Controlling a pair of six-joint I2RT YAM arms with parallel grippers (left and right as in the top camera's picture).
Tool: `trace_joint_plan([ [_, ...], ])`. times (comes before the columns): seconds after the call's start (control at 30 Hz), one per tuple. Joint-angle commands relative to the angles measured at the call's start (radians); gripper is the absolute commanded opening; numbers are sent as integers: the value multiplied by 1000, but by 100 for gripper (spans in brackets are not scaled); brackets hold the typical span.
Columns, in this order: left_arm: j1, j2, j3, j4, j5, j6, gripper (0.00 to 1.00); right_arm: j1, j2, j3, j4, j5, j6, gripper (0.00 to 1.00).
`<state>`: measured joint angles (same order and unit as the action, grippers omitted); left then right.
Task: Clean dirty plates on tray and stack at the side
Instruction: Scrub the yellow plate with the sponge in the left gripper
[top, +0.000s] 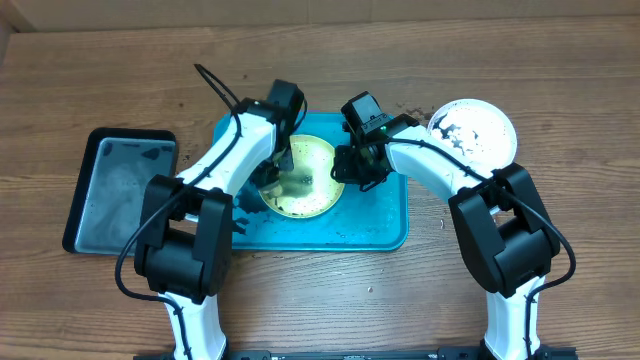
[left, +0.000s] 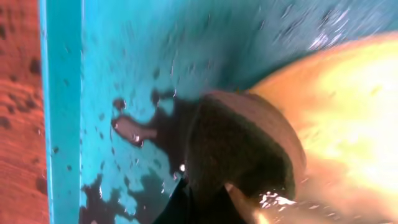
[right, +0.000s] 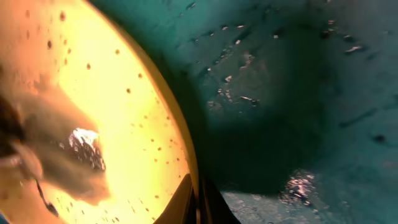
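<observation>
Turquoise tray (top: 380, 228) holds one yellow-green plate (top: 316, 196).

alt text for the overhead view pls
A yellow plate sits on a blue tray, the left gripper above its left side and the right gripper pinching its right rim. A smeared white plate lies on the wooden table right of the tray, a black tray left of it.

Setting: robot test bench, which we judge a lab. We list: two white-and-black arms (top: 225, 160) mounted along one edge of a wood-grain table (top: 560, 60); black tray (top: 125, 190) well outboard of the left gripper (top: 283, 160); smeared white plate (top: 480, 130) just outboard of the right gripper (top: 352, 170); turquoise tray (top: 385, 235) beneath both.
</observation>
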<state>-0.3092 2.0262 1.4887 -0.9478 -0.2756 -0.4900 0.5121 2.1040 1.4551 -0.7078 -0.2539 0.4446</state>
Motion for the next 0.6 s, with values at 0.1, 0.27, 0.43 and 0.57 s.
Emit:
trace_joint_plan([
  [0.1,11,14,63,114,527,105,4,-9,8,17,2,27,-2,4],
  [0.27,-32,14,17,175,610,37,4,-9,8,17,3,27,-2,4],
  [0.43,-63,14,-26,166,518,37,4,-9,8,17,2,27,-2,4],
  [0.57,-59,14,-79,170,444,13,4,-9,8,17,-4,27,-3,4],
])
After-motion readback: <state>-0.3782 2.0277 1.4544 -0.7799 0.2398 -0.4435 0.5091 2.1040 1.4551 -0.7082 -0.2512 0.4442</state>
